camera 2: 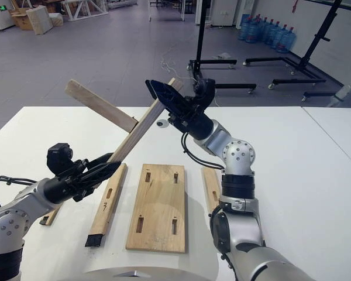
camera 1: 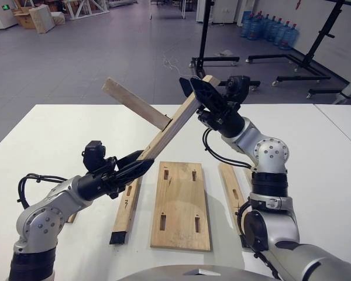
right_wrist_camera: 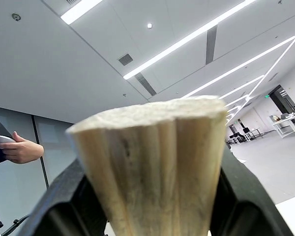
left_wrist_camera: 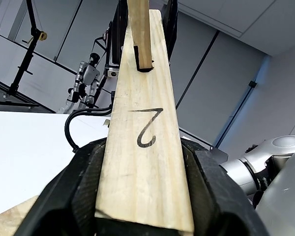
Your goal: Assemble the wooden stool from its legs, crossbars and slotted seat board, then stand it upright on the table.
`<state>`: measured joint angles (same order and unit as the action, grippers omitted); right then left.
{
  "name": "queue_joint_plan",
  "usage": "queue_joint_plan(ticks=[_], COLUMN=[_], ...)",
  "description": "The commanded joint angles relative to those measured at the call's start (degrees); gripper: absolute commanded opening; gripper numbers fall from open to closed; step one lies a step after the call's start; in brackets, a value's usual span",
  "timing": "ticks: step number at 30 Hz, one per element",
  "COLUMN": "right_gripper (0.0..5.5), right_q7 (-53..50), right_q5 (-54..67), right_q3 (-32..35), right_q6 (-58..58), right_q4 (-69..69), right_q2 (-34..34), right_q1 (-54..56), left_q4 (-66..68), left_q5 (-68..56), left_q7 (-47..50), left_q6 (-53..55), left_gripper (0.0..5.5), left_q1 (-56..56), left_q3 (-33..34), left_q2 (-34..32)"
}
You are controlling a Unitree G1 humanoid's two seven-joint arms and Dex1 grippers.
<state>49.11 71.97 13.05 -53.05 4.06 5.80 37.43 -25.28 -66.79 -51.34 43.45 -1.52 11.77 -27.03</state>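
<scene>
A wooden leg (camera 1: 169,130) marked "2" slants up over the table from lower left to upper right. My left gripper (camera 1: 141,165) is shut on its lower end, with the fingers (left_wrist_camera: 83,196) pressed against both sides of the leg (left_wrist_camera: 145,147). My right gripper (camera 1: 202,95) is shut on the upper end (right_wrist_camera: 152,162). A crossbar (camera 1: 134,103) sits in the leg's slot and juts out to the upper left. The slotted seat board (camera 1: 181,205) lies flat on the table below. A second leg (camera 1: 126,212) lies left of it, and another piece (camera 1: 231,190) lies to its right.
A short wooden piece (camera 1: 71,218) pokes out under my left arm. The white table (camera 1: 52,134) has open surface at the far left and right. Black wheeled stands (camera 1: 222,58) and water bottles (camera 1: 269,29) are on the floor beyond the far edge.
</scene>
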Motion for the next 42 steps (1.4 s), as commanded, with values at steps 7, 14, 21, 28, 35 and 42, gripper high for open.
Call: queue_joint_plan(ticks=[7,14,21,28,35,42], right_gripper=[2.06,2.06,2.06,2.06,2.06,2.06], right_q7=[4.6,8.22,15.71,16.14,19.14,24.0], right_q5=[-8.08,-15.58,-25.29,-28.63,-31.15,-33.91], right_q3=[-3.79,-0.92,-5.88,-7.42,-7.91,-9.1], right_q6=[6.1,14.65,21.34,27.83,35.08,39.14], right_q4=[-4.19,0.03,-1.01,-7.87,-1.81,5.33], right_q2=[3.93,12.81,17.84,16.64,14.52,15.35], right_q1=[0.86,8.91,4.64,-7.91,-8.86,-7.94], left_q4=[0.91,-1.45,-3.04,-1.81,2.01,3.95], left_q5=[5.28,6.54,5.64,2.68,2.16,2.02], left_q7=[7.24,10.49,15.22,18.81,18.21,18.1], left_q6=[-4.14,-7.27,-7.98,-6.12,-4.58,-2.73], left_gripper=[3.11,3.44,3.44,3.44,3.44,3.44], left_q1=[-3.65,-10.67,-12.77,-11.65,-7.94,-6.68], left_q3=[-0.24,0.27,2.61,5.85,5.95,4.95], left_q2=[3.66,6.06,6.37,4.39,2.06,1.97])
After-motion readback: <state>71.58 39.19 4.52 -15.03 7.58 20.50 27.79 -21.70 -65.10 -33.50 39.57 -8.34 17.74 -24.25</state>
